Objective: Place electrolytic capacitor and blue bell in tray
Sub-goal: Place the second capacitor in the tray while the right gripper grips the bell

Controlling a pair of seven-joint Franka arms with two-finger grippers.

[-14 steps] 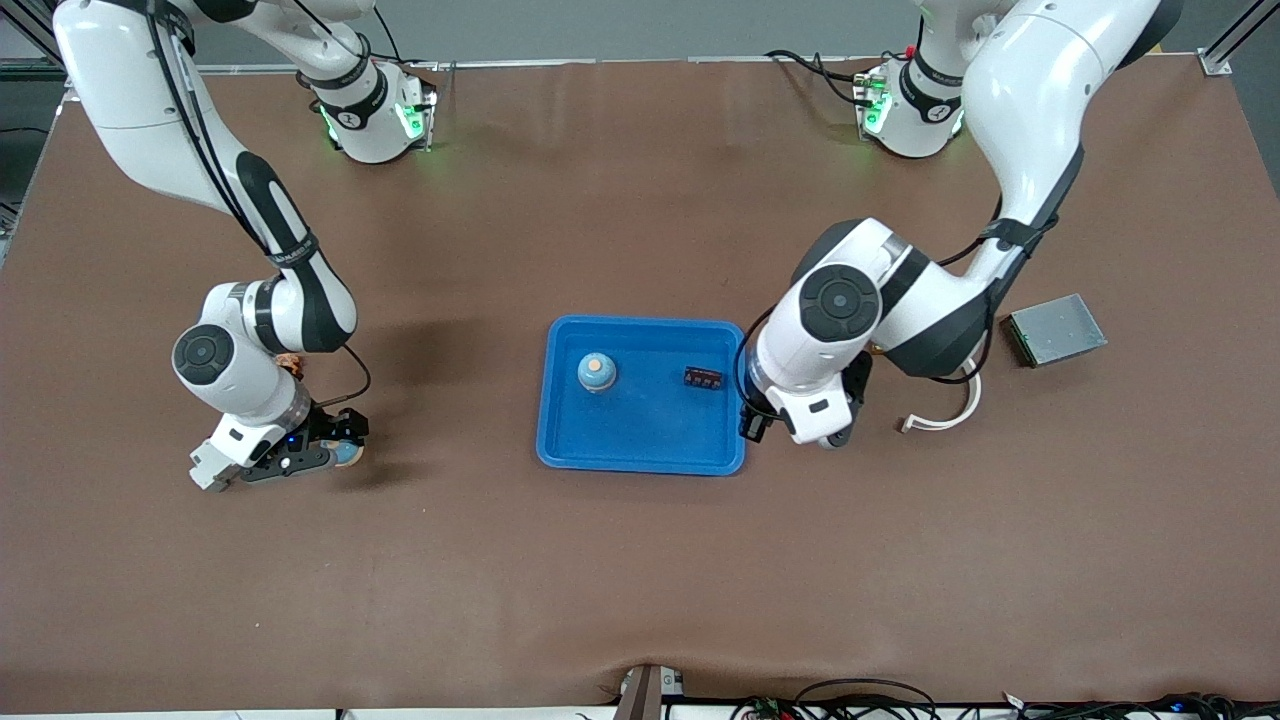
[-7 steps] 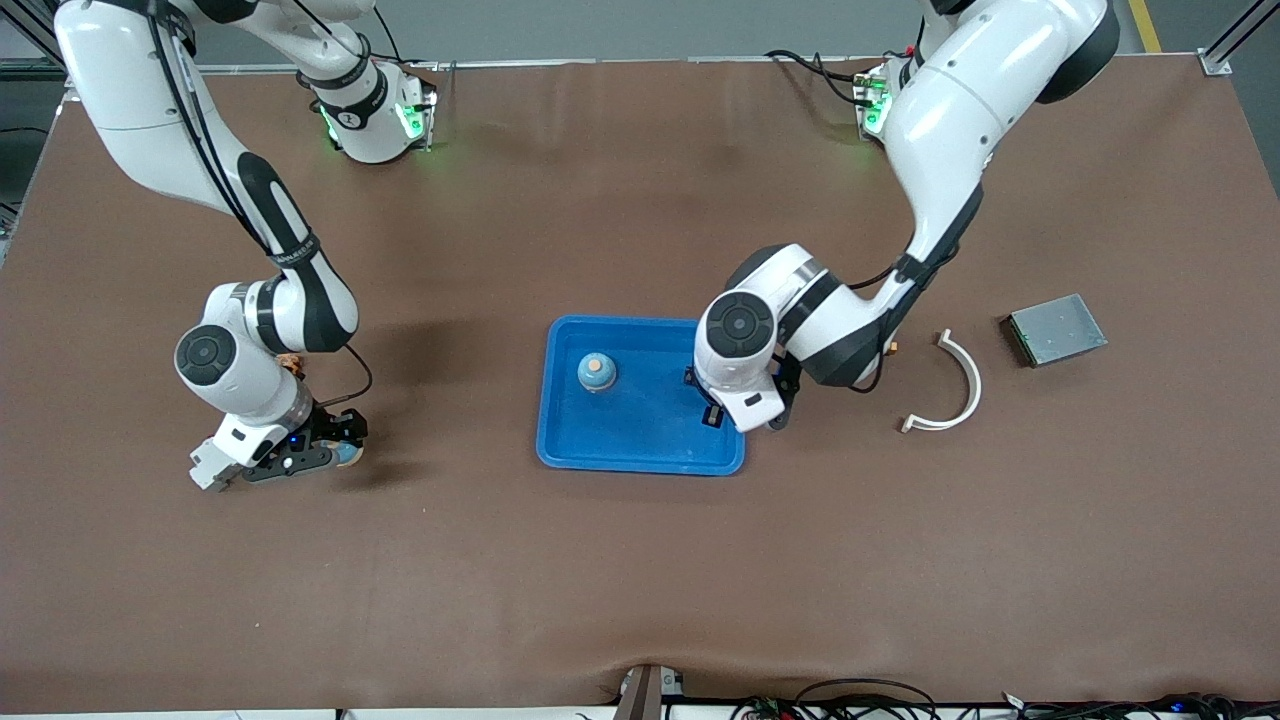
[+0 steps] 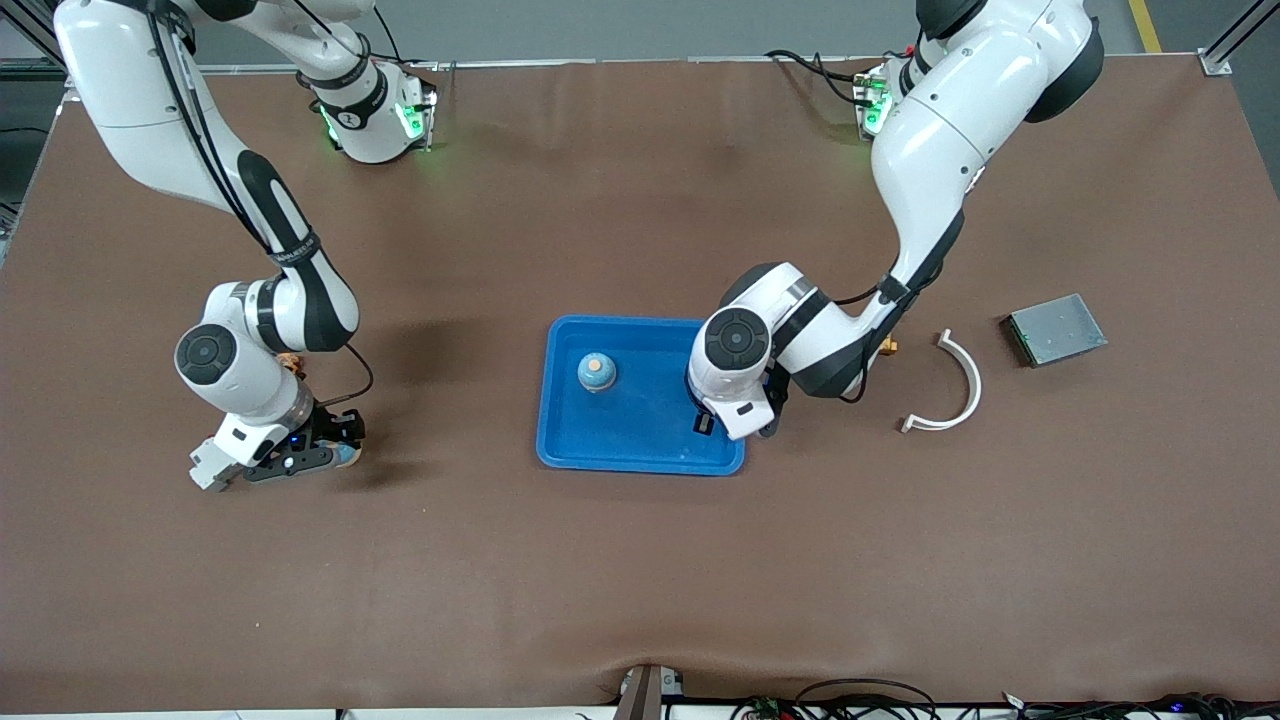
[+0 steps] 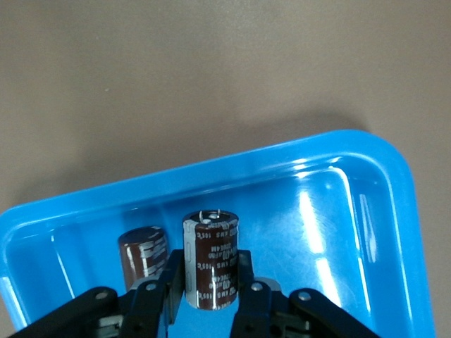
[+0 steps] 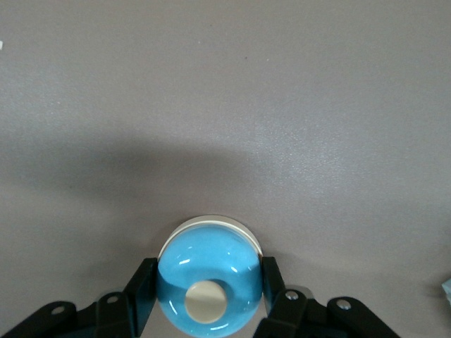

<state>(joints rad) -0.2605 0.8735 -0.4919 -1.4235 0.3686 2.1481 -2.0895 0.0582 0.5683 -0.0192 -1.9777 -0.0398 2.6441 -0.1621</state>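
The blue tray (image 3: 640, 455) lies mid-table. My left gripper (image 3: 706, 422) hangs over the tray's end nearest the left arm, shut on a brown electrolytic capacitor (image 4: 211, 253) held on its side between the fingers (image 4: 248, 282), just above the tray floor (image 4: 331, 211). A second brown cylinder (image 4: 143, 255) lies in the tray beside it. My right gripper (image 3: 338, 455) is low on the table toward the right arm's end. It is shut on a blue bell (image 5: 204, 260) with a cream button, one finger on each side of its dome. Another blue bell (image 3: 596, 372) sits inside the tray.
A white curved plastic piece (image 3: 958, 385) lies on the brown mat toward the left arm's end, with a grey metal box (image 3: 1056, 329) farther out beside it. The left arm's wrist overhangs the tray's rim.
The left arm swung from beside the tray to over it, carrying the capacitor and uncovering the white curved piece. The right gripper closed on the blue bell on the table.
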